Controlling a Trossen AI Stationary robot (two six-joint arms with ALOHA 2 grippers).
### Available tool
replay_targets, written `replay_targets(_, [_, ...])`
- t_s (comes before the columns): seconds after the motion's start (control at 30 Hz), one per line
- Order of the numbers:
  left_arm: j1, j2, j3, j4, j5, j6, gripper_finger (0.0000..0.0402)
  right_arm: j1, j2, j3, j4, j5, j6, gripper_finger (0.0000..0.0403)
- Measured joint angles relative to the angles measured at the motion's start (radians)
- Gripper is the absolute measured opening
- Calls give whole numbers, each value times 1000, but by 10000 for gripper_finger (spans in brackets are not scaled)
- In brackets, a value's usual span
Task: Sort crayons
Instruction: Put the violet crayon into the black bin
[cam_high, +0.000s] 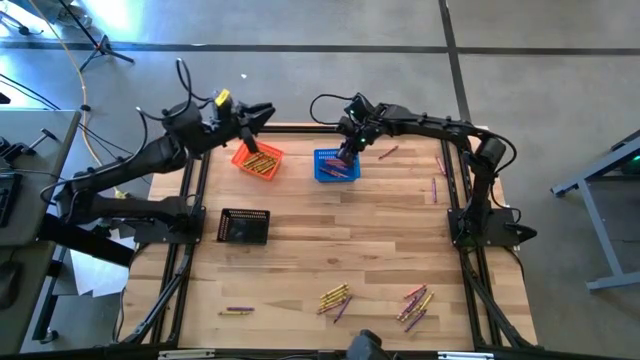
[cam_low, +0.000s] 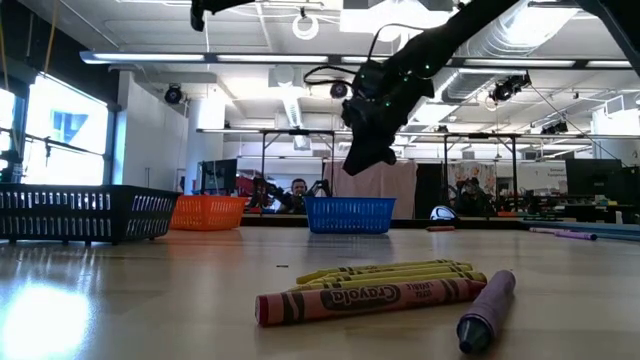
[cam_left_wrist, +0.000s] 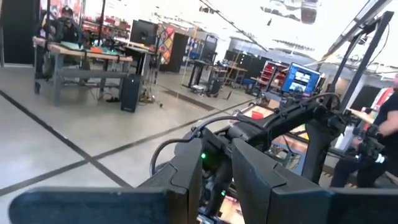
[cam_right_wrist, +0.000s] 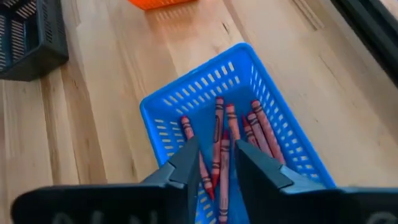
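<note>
The red crayons (cam_right_wrist: 231, 140) lie lengthwise in the blue basket (cam_right_wrist: 186, 93), which stands at the far edge of the surface (cam_high: 330, 250), between the orange basket (cam_high: 258, 160) holding yellow crayons and the right arm's base. The right tool (cam_right_wrist: 214, 152) hangs directly over the blue basket, tips pointing down into it, its fingers a little apart with nothing visibly pinched between them; a red crayon seems just released, so the step in hand looks like a drop-off into the red lot.

The next move, as I judge it, calls for lifting clear of the basket rim and travelling to the loose red crayon just right of the basket; near the front edge lies a mixed heap of yellow, red and purple, with another cluster (cam_high: 416, 305) just to its right and single purple ones scattered along the right side.

The left tool (cam_high: 262, 113) waits above the far edge beside the orange basket; its fingers are partly open. A black basket (cam_high: 244, 226) sits on the left of the surface, well apart from the right arm's path. A person shows in the room beyond.
</note>
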Motion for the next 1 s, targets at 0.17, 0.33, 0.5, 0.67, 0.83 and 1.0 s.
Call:
replay_targets(0.17, [0,-31,0,-80,0,-10,74,-34,-28,37,-261,-2,10,91])
replay_targets(0.33, [0,-41,0,-114,0,-10,74,-90,-86,38,-420,0,-15,80])
replay_targets(0.5, [0,-48,0,-116,0,-10,74,-155,-121,37,-496,0,-30,71])
replay_targets(0.67, [0,-54,0,-156,0,-10,74,-239,-129,-8,-582,27,-75,67])
replay_targets(0.83, [0,-71,0,-200,-7,-9,74,-331,-194,-207,-577,17,-1,66])
replay_targets(1.0, [0,-85,0,-196,-45,38,74,-376,-328,-438,-466,18,132,66])
